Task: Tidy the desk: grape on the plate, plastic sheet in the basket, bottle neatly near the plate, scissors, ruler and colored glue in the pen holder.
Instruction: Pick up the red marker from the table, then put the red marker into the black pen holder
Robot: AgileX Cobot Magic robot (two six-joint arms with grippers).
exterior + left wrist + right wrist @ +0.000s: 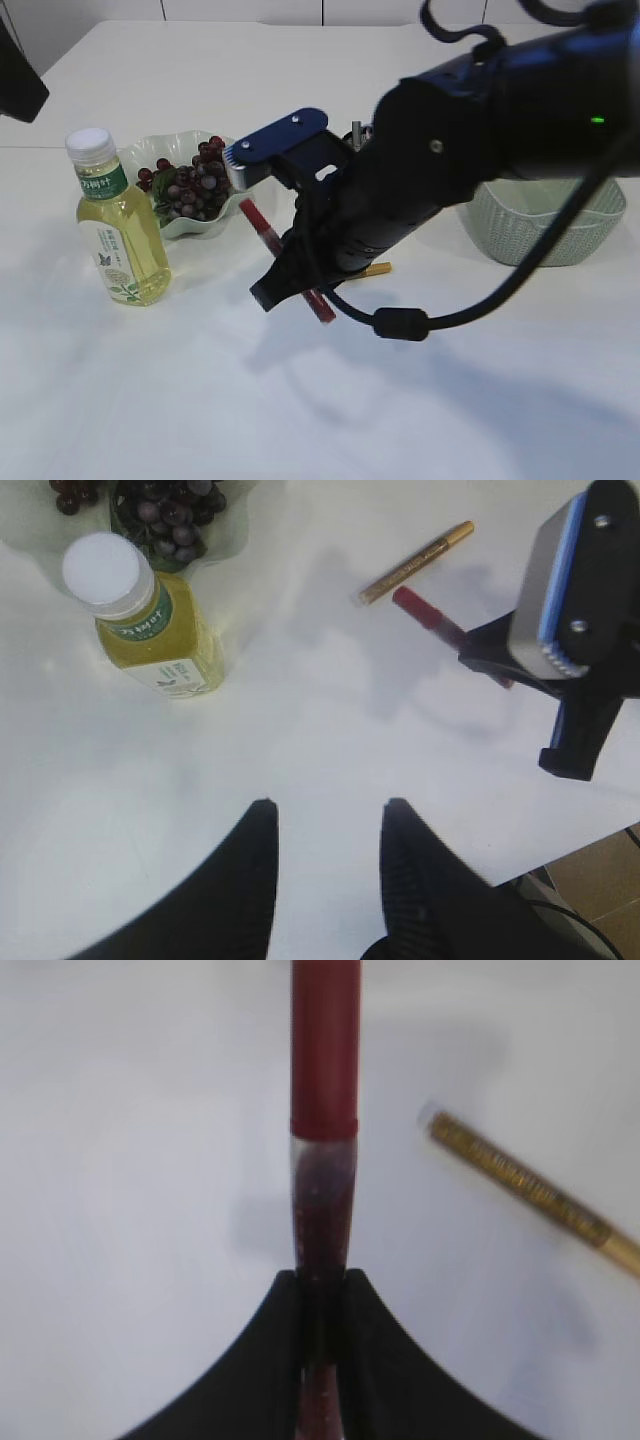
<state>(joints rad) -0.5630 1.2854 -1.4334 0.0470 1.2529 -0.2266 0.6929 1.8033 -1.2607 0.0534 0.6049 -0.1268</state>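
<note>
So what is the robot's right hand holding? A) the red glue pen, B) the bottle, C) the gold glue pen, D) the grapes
A: in the right wrist view the black fingers are pinched on the red glue pen, while the gold glue pen lies loose on the table beside it.

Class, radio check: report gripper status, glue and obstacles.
Right gripper shut on red glue pen. Left gripper open, empty. Gold glue pen on table. Nothing blocking.
</note>
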